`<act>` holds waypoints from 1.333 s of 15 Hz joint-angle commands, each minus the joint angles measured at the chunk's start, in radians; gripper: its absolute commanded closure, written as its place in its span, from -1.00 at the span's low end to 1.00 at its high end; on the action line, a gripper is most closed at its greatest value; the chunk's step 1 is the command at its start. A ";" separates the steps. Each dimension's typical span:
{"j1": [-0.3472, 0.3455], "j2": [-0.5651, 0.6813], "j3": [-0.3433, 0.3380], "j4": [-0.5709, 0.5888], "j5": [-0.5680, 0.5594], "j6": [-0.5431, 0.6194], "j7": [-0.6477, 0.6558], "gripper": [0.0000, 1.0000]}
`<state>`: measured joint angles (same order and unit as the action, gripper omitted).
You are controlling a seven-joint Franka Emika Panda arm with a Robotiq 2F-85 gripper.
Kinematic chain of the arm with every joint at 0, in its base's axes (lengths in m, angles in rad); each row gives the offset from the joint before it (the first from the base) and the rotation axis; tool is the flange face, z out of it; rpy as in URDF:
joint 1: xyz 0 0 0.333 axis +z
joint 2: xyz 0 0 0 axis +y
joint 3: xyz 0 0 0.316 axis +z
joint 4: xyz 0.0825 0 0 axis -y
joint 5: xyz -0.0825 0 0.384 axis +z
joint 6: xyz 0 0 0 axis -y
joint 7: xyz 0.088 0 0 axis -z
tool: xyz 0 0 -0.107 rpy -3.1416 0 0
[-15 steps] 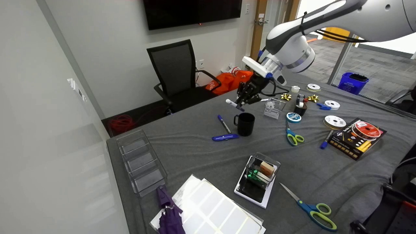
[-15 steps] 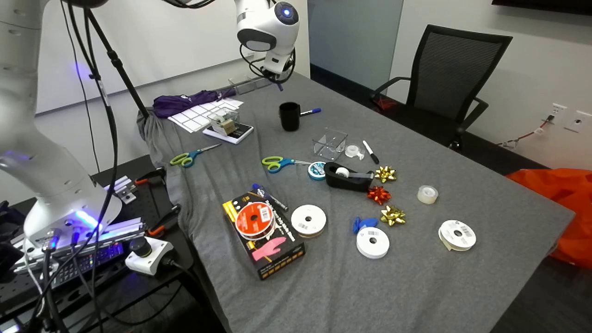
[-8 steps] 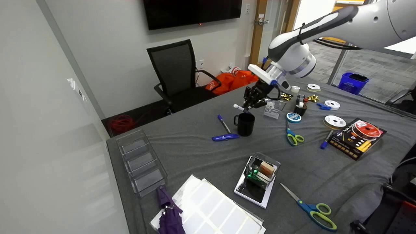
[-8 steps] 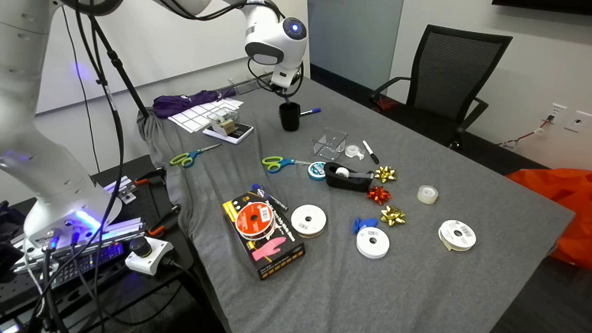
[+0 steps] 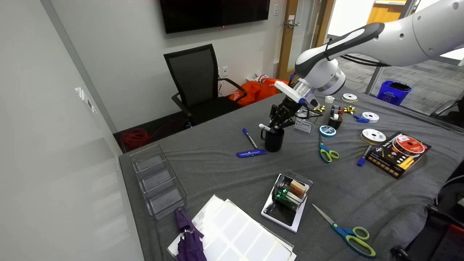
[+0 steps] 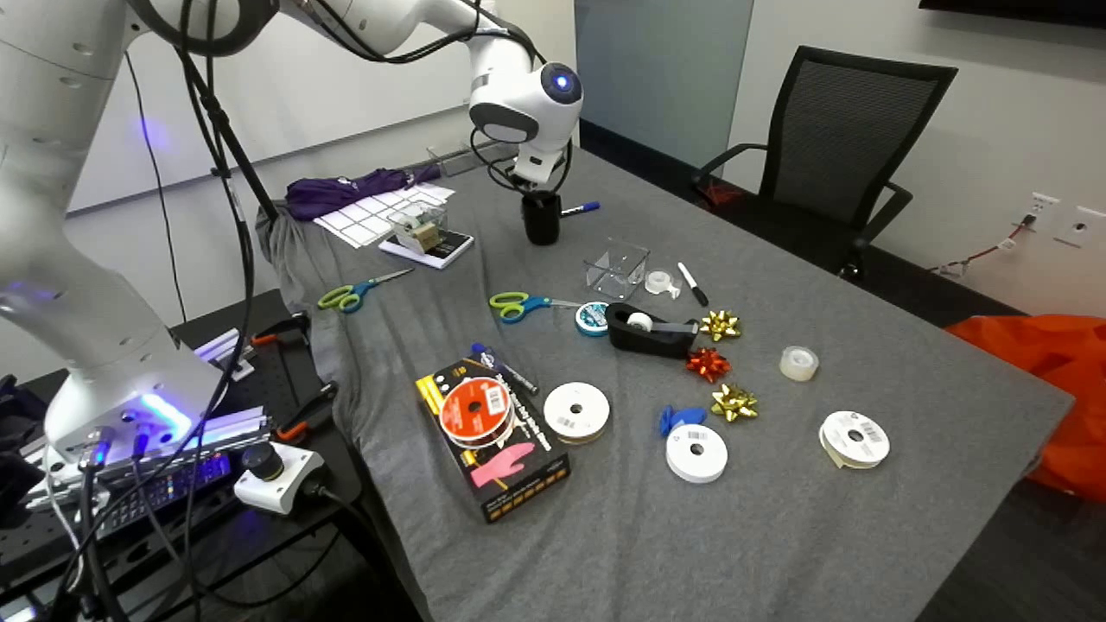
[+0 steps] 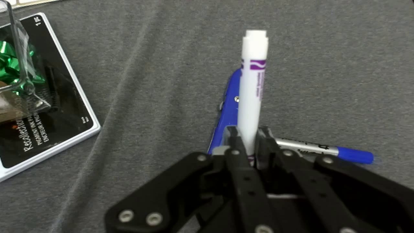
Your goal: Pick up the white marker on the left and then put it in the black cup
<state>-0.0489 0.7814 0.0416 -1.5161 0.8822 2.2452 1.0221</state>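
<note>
The white marker (image 7: 252, 84) has purple print and stands up between my fingertips in the wrist view. Its white end (image 5: 264, 127) pokes out past the rim of the black cup (image 5: 274, 142) in an exterior view, tilted. Its dark end is hidden at the cup's mouth. My gripper (image 7: 248, 142) is shut on the marker, with a finger on each side. In an exterior view the gripper (image 5: 274, 126) is right at the cup's mouth. The cup (image 6: 542, 223) stands upright with the gripper over it. The cup is hidden in the wrist view.
A blue cutter (image 5: 251, 153) and a blue-capped marker (image 5: 250, 137) lie beside the cup's handle. A clear box (image 5: 305, 121) stands close to the cup. Another white marker with a black cap (image 6: 693, 283) lies farther off. Scissors (image 5: 328, 153) lie on the table too.
My gripper has moved toward the cup and down with the white marker. The marker's dark end was visible above the cup and is now hidden at its mouth. The cup has not moved.
</note>
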 commanded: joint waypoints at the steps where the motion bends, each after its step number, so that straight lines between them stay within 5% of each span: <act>1: -0.029 0.040 0.018 0.060 0.052 -0.059 -0.056 0.92; 13: -0.017 0.056 -0.030 0.094 0.008 -0.125 -0.027 0.92; 14: -0.016 0.055 -0.035 0.094 0.005 -0.133 -0.024 0.17; 16: -0.016 0.056 -0.041 0.097 0.003 -0.140 -0.022 0.03; 20: -0.015 0.057 -0.044 0.100 0.005 -0.140 -0.023 -0.55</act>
<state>-0.0596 0.8232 0.0027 -1.4457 0.8979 2.1376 0.9956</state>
